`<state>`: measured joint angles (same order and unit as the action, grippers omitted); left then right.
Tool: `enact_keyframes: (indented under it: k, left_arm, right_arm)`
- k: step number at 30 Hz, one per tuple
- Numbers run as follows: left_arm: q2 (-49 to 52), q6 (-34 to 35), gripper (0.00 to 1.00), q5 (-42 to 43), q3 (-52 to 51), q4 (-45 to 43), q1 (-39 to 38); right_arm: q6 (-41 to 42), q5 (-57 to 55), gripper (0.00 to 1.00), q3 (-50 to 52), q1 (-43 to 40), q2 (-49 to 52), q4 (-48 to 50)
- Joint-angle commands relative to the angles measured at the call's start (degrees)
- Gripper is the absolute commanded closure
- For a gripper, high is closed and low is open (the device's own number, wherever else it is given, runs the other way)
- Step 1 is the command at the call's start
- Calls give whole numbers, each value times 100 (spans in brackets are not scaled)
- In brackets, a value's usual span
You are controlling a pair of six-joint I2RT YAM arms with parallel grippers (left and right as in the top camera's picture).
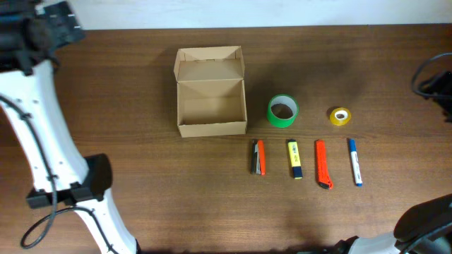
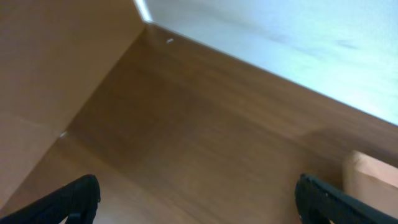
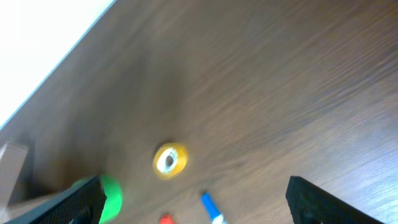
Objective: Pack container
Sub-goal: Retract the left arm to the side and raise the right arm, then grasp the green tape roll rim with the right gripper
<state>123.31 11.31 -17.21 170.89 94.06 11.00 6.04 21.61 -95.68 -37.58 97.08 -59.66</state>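
Observation:
The container (image 1: 211,106) is an open tan cardboard box with its flap lid up at the back; it looks empty. To its right lie a green tape roll (image 1: 282,111) and a yellow tape roll (image 1: 340,116). In front of them lie a black-and-orange tool (image 1: 258,156), a yellow marker (image 1: 294,159), an orange cutter (image 1: 323,164) and a blue marker (image 1: 354,161). My left gripper (image 2: 199,208) is open and empty above the far left of the table, and a box corner (image 2: 373,177) shows at its right. My right gripper (image 3: 199,205) is open and empty, high at the far right, to the right of the yellow roll (image 3: 170,160), green roll (image 3: 112,193) and blue marker (image 3: 211,208).
The dark wooden table (image 1: 127,92) ends at a white wall along the back. The left arm's white links and base (image 1: 70,187) stand at the front left. The right arm's black cables (image 1: 434,81) hang at the right edge.

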Motion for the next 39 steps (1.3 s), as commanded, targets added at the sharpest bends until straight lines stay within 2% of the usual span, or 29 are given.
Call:
enact_keyframes:
  k: [1, 5, 7, 12, 18, 22, 24, 26, 31, 36, 37, 39]
  left_arm:
    - [-87, -400, 0, 634, -367, -175, 448]
    - [-96, -608, 0, 1497, -1027, -205, 870]
    - [-164, -699, 0, 1655, -1458, -232, 1038]
    - [-584, -798, 0, 1961, -2293, -374, 1390]
    - [-1641, -1108, 0, 1781, -3241, -564, 1445]
    - [-2393, -1213, 0, 717, -4323, -769, 1303]
    - [-2603, -1283, 0, 616, -4868, -933, 1231]
    - [-2660, -1423, 0, 535, -5313, -975, 1178]
    - [-2658, -1419, 0, 278, -6498, -1425, 1165]
    - [-2658, -1419, 0, 35, -7311, -2111, 1165]
    - [-2658, -1419, 0, 26, -7436, -2275, 1165]
    - [-2656, -1419, 0, 28, -7606, -2490, 1165]
  right_arm:
    - [-229, -308, 6, -455, 697, 44, -334]
    - [-431, -1672, 5, -1198, 1875, 44, -1069]
    - [-437, -2175, 0, -1517, 2428, 44, -1268]
    - [-538, -2857, 1, -1803, 3368, 44, -1633]
    - [-516, -2828, 1, -1801, 3445, 76, -1991]
    - [-428, -2778, 0, -1801, 3438, 186, -2122]
    - [-365, -2553, 0, -1801, 3416, 372, -2118]
    - [-278, -2376, 0, -1801, 3418, 660, -2166]
    - [-59, -2328, 9, -1803, 3427, 1539, -2271]
    - [-63, -2041, 10, -1805, 3469, 2124, -2127]
    - [-63, -1969, 11, -1805, 3469, 2214, -2087]
    - [-61, -1821, 21, -1805, 3501, 2376, -2006]
